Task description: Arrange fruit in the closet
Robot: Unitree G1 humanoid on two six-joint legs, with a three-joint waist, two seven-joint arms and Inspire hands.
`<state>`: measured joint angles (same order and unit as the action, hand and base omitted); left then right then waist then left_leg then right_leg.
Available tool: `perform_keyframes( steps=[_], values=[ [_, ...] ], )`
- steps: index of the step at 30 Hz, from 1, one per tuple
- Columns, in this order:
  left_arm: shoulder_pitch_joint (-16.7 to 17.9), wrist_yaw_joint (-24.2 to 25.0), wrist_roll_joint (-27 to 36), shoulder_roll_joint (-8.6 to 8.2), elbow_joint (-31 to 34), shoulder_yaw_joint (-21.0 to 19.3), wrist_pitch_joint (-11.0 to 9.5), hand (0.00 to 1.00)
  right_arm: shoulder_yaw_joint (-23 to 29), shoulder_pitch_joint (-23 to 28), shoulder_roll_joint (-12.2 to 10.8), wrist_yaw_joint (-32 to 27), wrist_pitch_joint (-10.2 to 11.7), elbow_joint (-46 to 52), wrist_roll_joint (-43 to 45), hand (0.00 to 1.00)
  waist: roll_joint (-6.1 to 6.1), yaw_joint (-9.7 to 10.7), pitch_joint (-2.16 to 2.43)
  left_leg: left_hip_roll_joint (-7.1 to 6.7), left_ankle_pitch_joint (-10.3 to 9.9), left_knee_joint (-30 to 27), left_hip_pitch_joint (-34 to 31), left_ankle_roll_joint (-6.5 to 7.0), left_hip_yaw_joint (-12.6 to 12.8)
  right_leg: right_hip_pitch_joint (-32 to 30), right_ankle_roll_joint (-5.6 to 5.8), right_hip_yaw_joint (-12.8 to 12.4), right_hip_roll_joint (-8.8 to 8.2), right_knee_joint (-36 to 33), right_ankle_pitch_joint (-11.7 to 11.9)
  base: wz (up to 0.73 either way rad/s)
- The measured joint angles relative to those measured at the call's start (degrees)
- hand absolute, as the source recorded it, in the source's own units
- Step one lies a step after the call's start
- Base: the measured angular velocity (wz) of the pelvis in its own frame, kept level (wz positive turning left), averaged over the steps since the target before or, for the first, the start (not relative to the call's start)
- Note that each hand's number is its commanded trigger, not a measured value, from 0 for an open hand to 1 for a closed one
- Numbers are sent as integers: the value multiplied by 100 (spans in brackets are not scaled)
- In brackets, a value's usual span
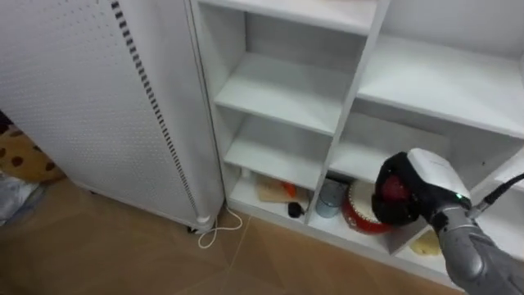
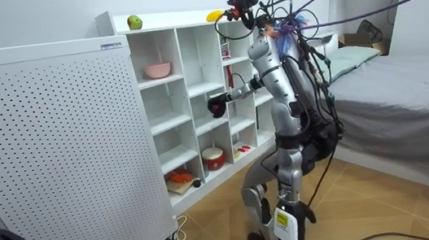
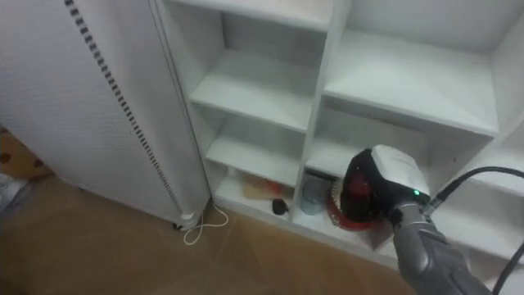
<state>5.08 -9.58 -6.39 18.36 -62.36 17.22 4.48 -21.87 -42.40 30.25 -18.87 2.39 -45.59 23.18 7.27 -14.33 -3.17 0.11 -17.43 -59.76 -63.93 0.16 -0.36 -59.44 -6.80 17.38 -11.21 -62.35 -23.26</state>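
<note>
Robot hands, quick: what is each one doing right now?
Right hand: closed round a red fruit.
Left hand: open and empty.

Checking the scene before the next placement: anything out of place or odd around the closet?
Two things. A green apple and a banana sit on top of the closet, not in a compartment. A loose white cord loops on the floor by its base, perhaps a snag risk.
</note>
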Motion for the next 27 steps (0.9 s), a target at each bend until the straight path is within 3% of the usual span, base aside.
perform_keyframes(
  steps=[4,11,13,18,27],
  values=[
    [0,-35,1,173,109,0,24,0,-178,-155,105,-340,-58,-296,3,100,117,18,-24,-82,10,-25,-171,-7,13,-191,-3,4,-126,-128,-63,12],
    [46,-119,13,253,245,-4,49,0,-231,-410,315,-801,-312,-889,-234,100,134,0,-35,-87,-15,-202,-620,66,19,-556,18,82,-270,-299,-117,6],
    [124,-142,18,366,397,-4,94,0,-323,-549,394,-876,-454,-1014,-397,100,162,13,-35,-89,-14,-225,-740,87,37,-667,58,73,-280,-330,-140,9],
    [145,-158,14,510,510,-25,244,0,-391,-894,450,-991,-501,-1195,-440,100,195,71,-46,-114,-7,-224,-851,127,24,-758,53,71,-280,-339,-145,4],
    [348,-272,9,571,904,-28,271,0,-393,-1125,556,-1315,-567,-1182,-495,100,245,326,-38,-156,-4,-258,-1005,139,-13,-900,53,70,-291,-356,-154,1]
  ],
)
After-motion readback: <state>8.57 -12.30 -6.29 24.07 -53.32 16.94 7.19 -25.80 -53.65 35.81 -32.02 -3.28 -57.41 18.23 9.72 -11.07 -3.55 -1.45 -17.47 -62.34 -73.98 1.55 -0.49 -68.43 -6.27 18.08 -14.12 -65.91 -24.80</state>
